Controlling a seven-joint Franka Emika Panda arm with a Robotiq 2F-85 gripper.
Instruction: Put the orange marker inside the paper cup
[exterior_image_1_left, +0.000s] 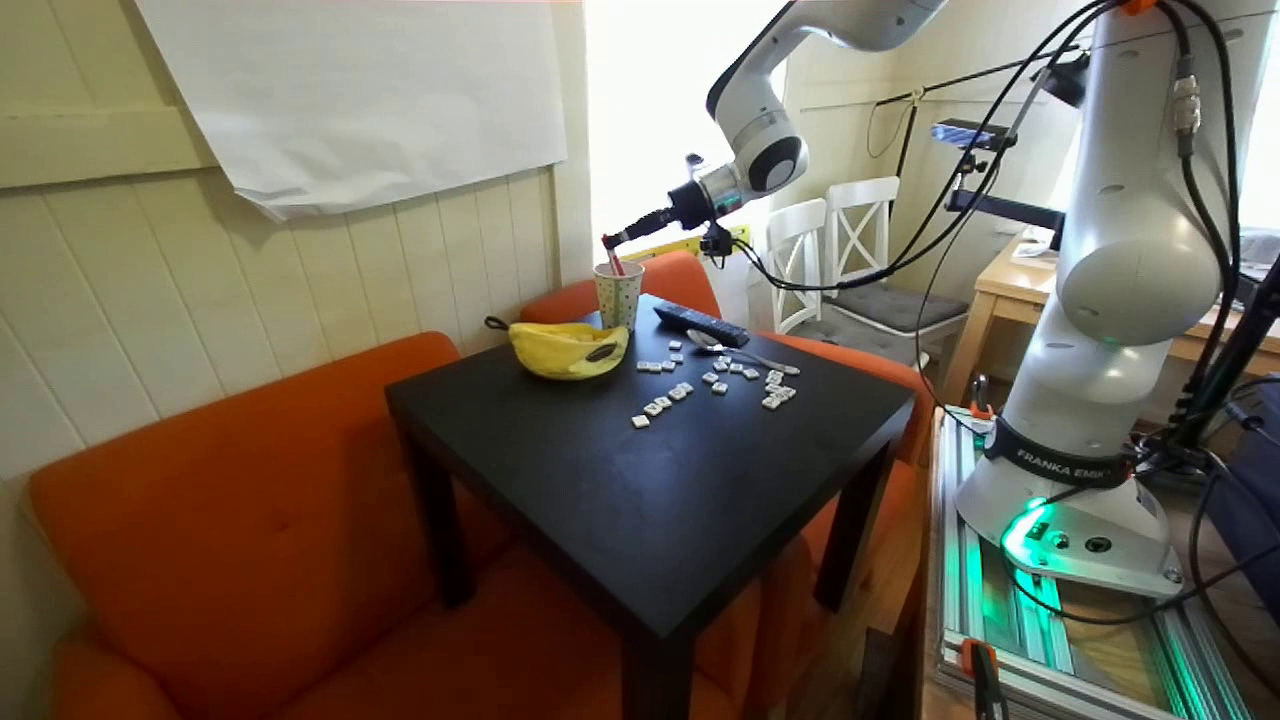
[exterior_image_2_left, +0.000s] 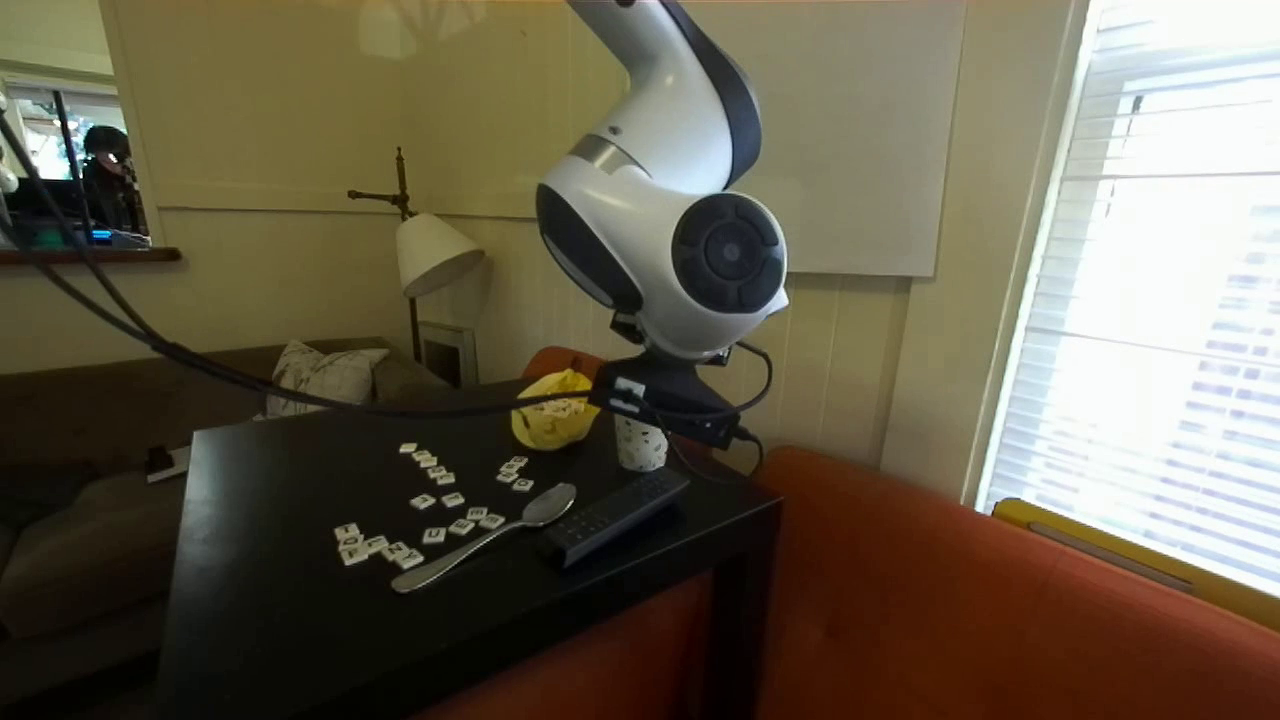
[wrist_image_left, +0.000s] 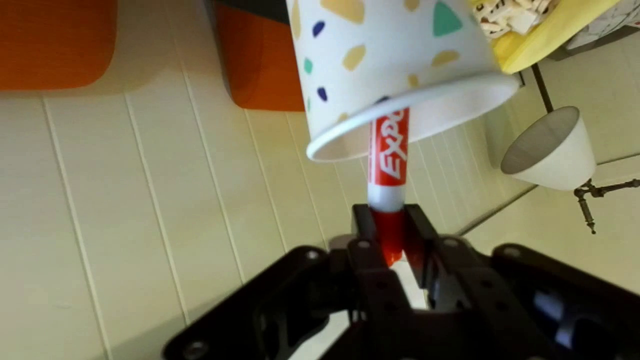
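Note:
The orange marker (wrist_image_left: 391, 160), orange-red with a white band, is held by its capped end. My gripper (wrist_image_left: 387, 220) is shut on that cap. In the wrist view the marker's far end passes behind the near rim of the paper cup (wrist_image_left: 380, 55), so that end is within the cup's mouth and hidden. In an exterior view the marker (exterior_image_1_left: 615, 260) stands slightly tilted over the cup (exterior_image_1_left: 618, 300), with my gripper (exterior_image_1_left: 614, 240) above the rim. The spotted white cup stands upright at the table's corner. It also shows in an exterior view (exterior_image_2_left: 640, 446), where the arm hides the marker and fingers.
A yellow banana-shaped pouch (exterior_image_1_left: 568, 352) holding white pieces lies beside the cup. A black remote (exterior_image_2_left: 617, 517) and a spoon (exterior_image_2_left: 490, 540) lie near it. Letter tiles (exterior_image_1_left: 663, 402) are scattered on the black table (exterior_image_1_left: 600, 480). An orange sofa (exterior_image_1_left: 250, 530) surrounds the table.

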